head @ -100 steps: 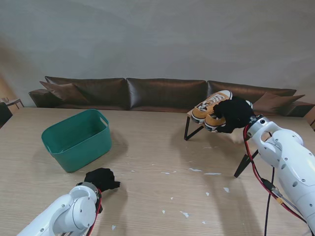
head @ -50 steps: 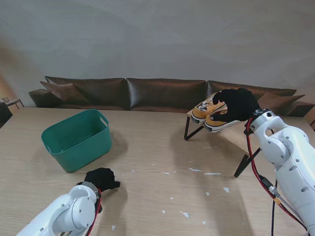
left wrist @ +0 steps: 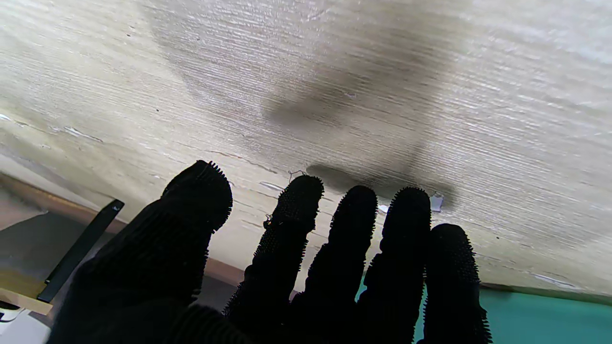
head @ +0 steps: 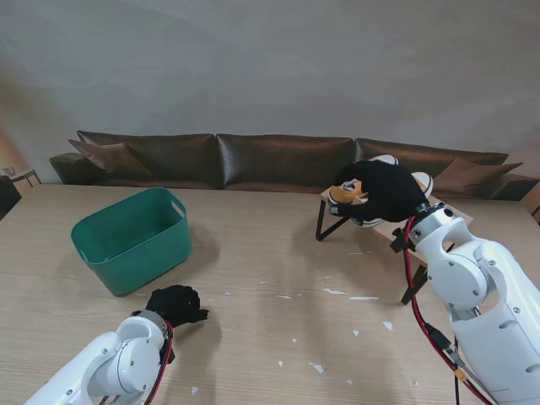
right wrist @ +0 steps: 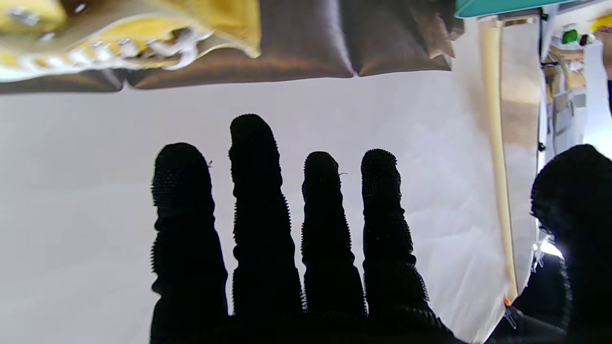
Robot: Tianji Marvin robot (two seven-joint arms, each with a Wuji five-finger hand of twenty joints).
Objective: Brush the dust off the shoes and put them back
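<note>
A pair of yellow sneakers (head: pixel 342 195) with white soles sits on a small wooden rack with black legs (head: pixel 323 222) at the far right of the table. My right hand (head: pixel 384 189), in a black nubbed glove, lies over the top of the shoes and hides most of them. In the right wrist view its fingers (right wrist: pixel 258 215) are straight and spread, holding nothing, with a yellow sneaker (right wrist: pixel 129 33) just beyond them. My left hand (head: pixel 175 304) hovers low over the table near me on the left, fingers (left wrist: pixel 344 239) spread and empty.
A green plastic basket (head: pixel 131 239) stands on the left, farther from me than the left hand. Small white scraps (head: pixel 337 292) lie scattered on the wooden table between the arms. A dark brown sofa (head: pixel 253 160) runs behind the table's far edge.
My right hand has swung leftward and across the sneakers, now covering more of them, and the forearm has turned. The left arm has stayed in place.
</note>
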